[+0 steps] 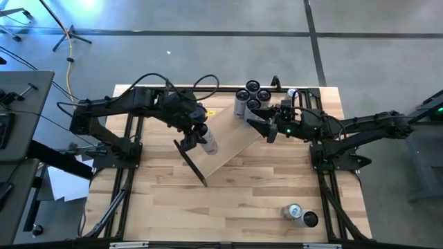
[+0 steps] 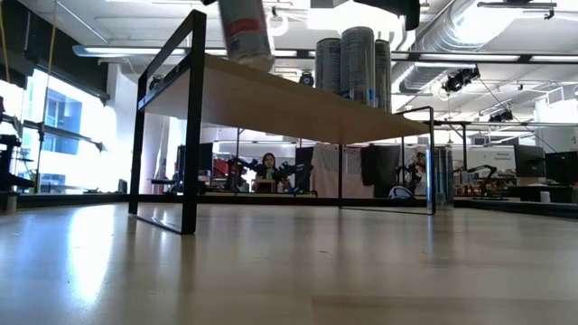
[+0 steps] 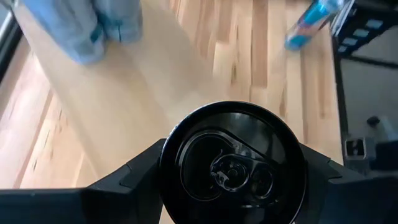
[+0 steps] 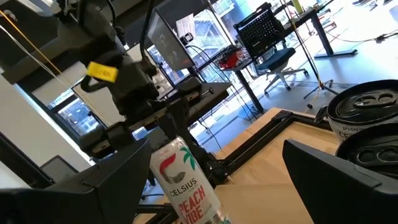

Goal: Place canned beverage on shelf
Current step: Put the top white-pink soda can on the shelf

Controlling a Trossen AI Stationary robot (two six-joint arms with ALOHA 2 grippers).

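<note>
The left gripper (image 1: 199, 133) is clenching an upright silver-and-red beverage can (image 1: 205, 140), holding it just above the near end of the long pale wooden shelf (image 1: 232, 146). Farther along, the right gripper (image 1: 261, 124) is waiting open beside the four cans (image 1: 251, 96).

The held can (image 4: 186, 183) reads "CELSIUS" and "PEACH VIBE".
</note>
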